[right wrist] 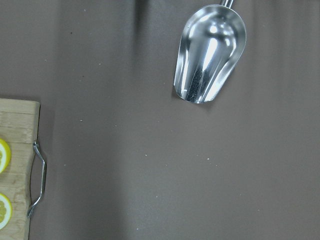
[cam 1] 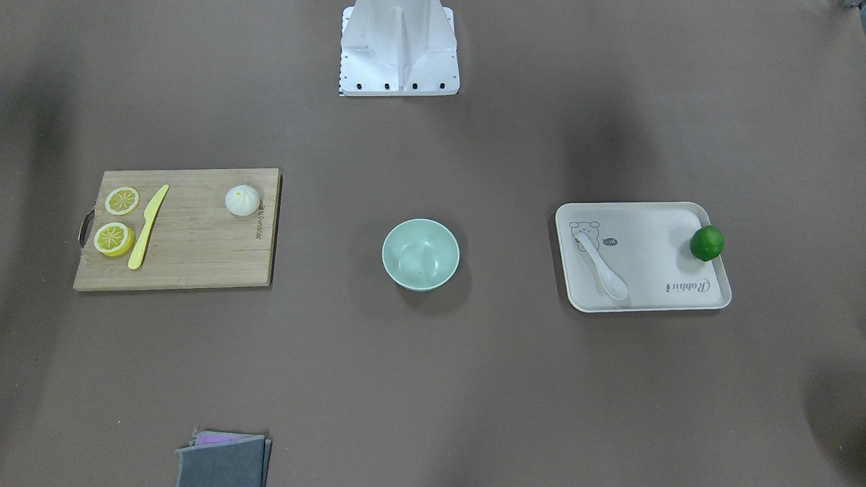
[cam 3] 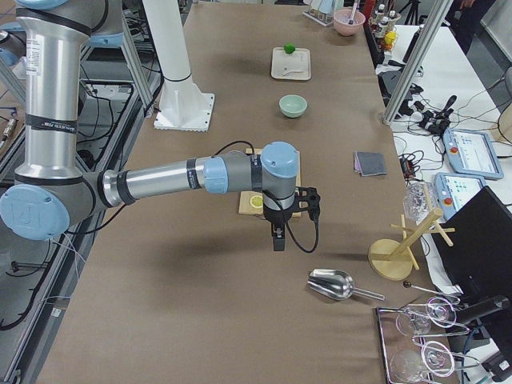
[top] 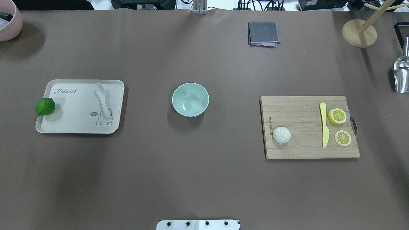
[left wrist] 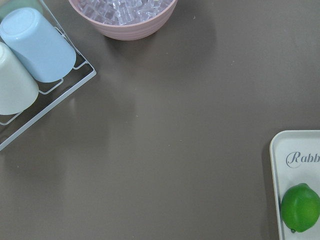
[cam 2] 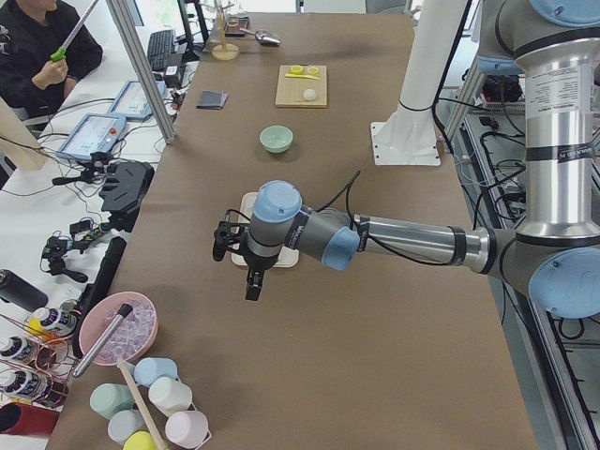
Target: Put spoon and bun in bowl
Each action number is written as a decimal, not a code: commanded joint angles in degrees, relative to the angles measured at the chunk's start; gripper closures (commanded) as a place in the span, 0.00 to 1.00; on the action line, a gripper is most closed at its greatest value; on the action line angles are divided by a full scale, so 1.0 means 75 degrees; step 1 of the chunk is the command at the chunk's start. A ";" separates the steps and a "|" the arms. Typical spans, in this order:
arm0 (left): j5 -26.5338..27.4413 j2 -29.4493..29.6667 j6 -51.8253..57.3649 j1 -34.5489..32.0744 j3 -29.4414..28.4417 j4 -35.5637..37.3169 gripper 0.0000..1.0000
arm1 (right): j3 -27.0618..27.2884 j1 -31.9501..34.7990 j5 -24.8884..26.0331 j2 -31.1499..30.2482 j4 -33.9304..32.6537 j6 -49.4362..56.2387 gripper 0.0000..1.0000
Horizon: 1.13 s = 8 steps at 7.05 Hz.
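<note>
The mint-green bowl (top: 190,99) stands empty at the table's middle. The white spoon (top: 103,99) lies on the beige tray (top: 80,123) on the robot's left, scoop away from the robot. The white bun (top: 281,135) sits on the wooden cutting board (top: 303,148) on the right. Both grippers show only in the side views. The left gripper (cam 2: 251,281) hangs high above the table near the tray's outer end. The right gripper (cam 3: 278,238) hangs high past the board's outer end. I cannot tell whether either is open or shut.
A green lime (top: 45,106) sits on the tray's outer edge. A yellow knife (top: 324,124) and two lemon slices (top: 337,116) lie on the board. A grey cloth (top: 263,33), a metal scoop (right wrist: 210,52), a wooden stand (top: 359,33) and a pink ice bowl (left wrist: 122,17) line the edges.
</note>
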<state>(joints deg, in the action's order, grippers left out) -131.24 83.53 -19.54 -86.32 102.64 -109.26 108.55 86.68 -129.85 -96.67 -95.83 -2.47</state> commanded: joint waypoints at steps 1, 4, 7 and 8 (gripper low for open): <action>0.0048 0.0007 0.0015 0.0001 0.0003 0.0002 0.01 | -0.0059 0.0009 -0.0019 -0.0072 -0.0020 0.0001 0.00; 0.0072 -0.0110 0.0039 -0.0022 -0.0137 0.0014 0.01 | -0.0059 0.0009 -0.0031 -0.0154 0.0003 0.0013 0.00; -0.0010 -0.0507 0.0039 -0.0537 -0.0091 0.0026 0.01 | -0.0095 0.0055 -0.0019 -0.0178 -0.0008 0.0013 0.00; 0.0002 -0.0543 0.0039 -0.0549 -0.0103 0.0037 0.02 | -0.0083 0.0148 -0.0019 -0.0178 -0.0008 0.0013 0.00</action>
<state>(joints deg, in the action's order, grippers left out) -131.21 80.11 -19.24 -89.89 101.91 -109.05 107.92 87.13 -130.02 -97.98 -95.88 -2.38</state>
